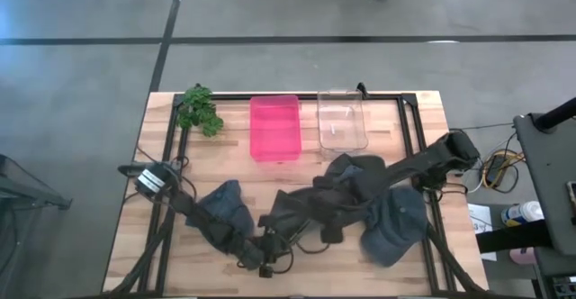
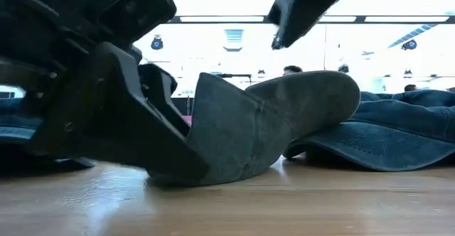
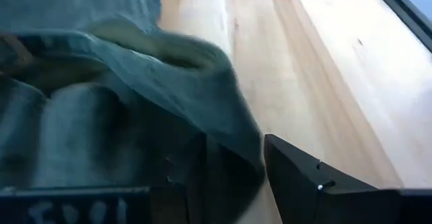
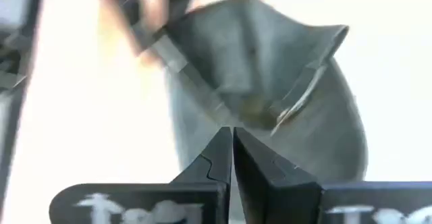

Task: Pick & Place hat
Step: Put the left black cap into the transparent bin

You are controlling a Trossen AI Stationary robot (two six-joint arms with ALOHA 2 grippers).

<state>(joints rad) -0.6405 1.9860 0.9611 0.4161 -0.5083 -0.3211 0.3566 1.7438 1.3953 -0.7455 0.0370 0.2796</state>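
A grey-green cloth hat (image 2: 284,122) lies crumpled near the worktop's front edge. The left gripper (image 1: 261,261) grasps its folded edge. The right gripper (image 4: 232,158) is clenched empty beside it.

Showing a white label on the left arm, and lettering on the grippers. Appearing only as pale, blurred marks along the near edge of the gripper body in each wrist view, smeared but partly readable as letters.
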